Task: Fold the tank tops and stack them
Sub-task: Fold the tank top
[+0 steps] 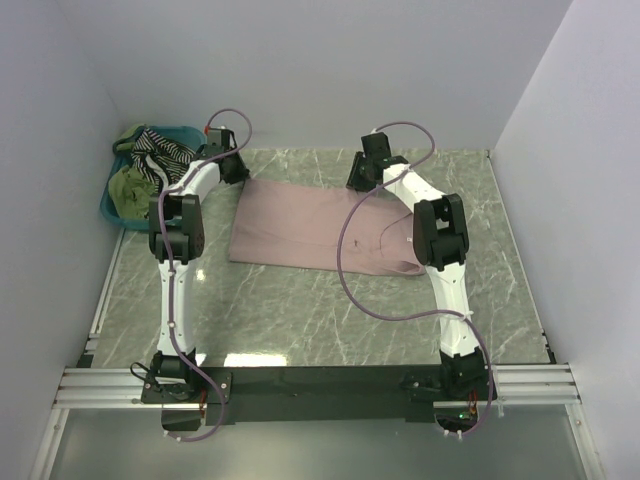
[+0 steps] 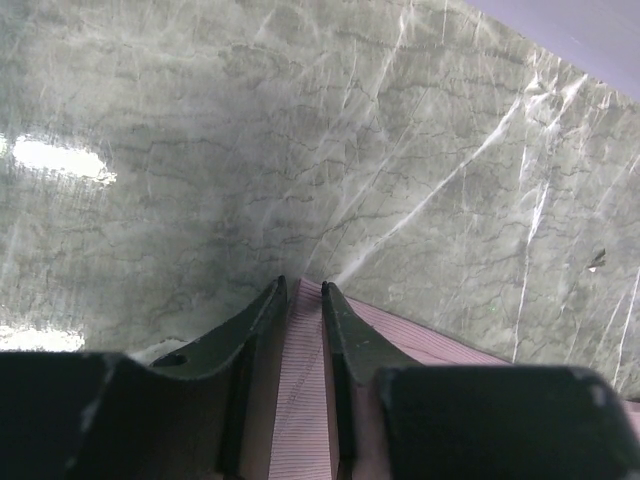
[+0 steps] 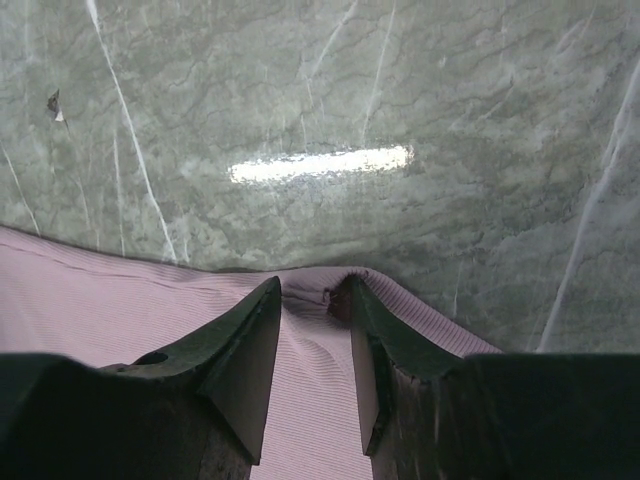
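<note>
A dusty pink tank top point(image 1: 310, 230) lies spread flat in the middle of the table. My left gripper point(image 1: 238, 170) is at its far left corner. In the left wrist view the jaws point(image 2: 303, 288) stand narrow, with a strip of pink cloth point(image 2: 300, 400) between them. My right gripper point(image 1: 362, 175) is at its far edge, right of the middle. In the right wrist view its jaws point(image 3: 310, 292) are closing on the far edge of the pink cloth point(image 3: 100, 300), which puckers up between the fingertips. A striped top point(image 1: 160, 150) and an olive green one point(image 1: 128, 188) lie in the basket.
A teal plastic basket point(image 1: 108, 208) stands at the far left against the wall. White walls close the table on the left, back and right. Purple cables loop over both arms. Marble tabletop point(image 1: 300, 310) lies between the pink top and the arm bases.
</note>
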### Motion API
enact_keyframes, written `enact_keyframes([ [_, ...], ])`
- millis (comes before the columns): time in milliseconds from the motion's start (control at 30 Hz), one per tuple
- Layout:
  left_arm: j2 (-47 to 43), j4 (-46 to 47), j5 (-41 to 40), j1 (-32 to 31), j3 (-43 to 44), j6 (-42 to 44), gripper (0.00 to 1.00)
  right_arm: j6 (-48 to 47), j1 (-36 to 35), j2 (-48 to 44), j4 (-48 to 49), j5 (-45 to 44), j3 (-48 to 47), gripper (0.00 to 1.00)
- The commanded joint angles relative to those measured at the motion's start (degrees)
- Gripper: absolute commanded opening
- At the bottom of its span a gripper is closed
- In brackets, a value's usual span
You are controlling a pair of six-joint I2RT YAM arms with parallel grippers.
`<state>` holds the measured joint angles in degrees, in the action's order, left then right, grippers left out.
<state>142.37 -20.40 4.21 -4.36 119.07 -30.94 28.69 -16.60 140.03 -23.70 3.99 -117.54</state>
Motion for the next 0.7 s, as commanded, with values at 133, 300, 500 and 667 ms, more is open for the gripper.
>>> enact_keyframes([
  [133,1.07,-0.34,-0.16,-0.56,1.43,0.35,0.26,0.32,0.43,0.69,-0.11,0.14,-3.14,0.4],
  [300,0.72,-0.25,-0.6,-0.74,1.17,0.53,0.21,0.32,0.43,0.6,-0.03,0.23,-3.14,0.39],
  [500,-0.42,0.89,-0.78,-0.74,0.64,0.09,0.11,0.32,0.52,0.25,0.15,0.23,-2.7,0.35],
  [667,-2.0,3.35,-0.6,-0.74,-1.9,-0.79,0.01,0.23,0.43,-0.45,0.5,-0.21,-1.91,0.24],
])
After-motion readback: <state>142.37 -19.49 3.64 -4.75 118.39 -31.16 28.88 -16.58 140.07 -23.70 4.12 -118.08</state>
